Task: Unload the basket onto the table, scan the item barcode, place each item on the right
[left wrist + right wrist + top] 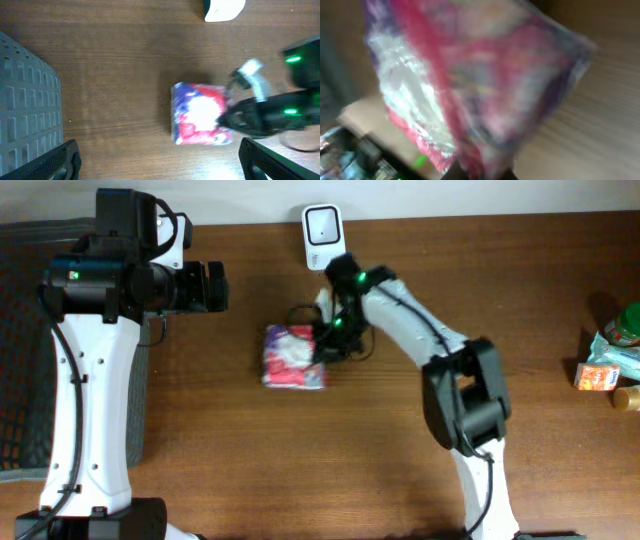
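Note:
The item (293,358) is a crinkly red, purple and white packet held just over mid-table. My right gripper (325,345) is shut on its right edge. In the right wrist view the blurred item (470,85) fills the frame, pinched at its bottom between the dark fingertips (457,174). A white barcode scanner (322,225) stands at the table's far edge, just behind the item. My left gripper (215,285) hovers left of the item, open and holding nothing. The left wrist view shows the item (200,112), the scanner's base (225,7) and my wide-apart fingers (60,160).
A dark mesh basket (20,360) sits off the left edge, also in the left wrist view as a grey basket (25,100). At the far right lie a green-capped bottle (628,325) and an orange and white carton (598,375).

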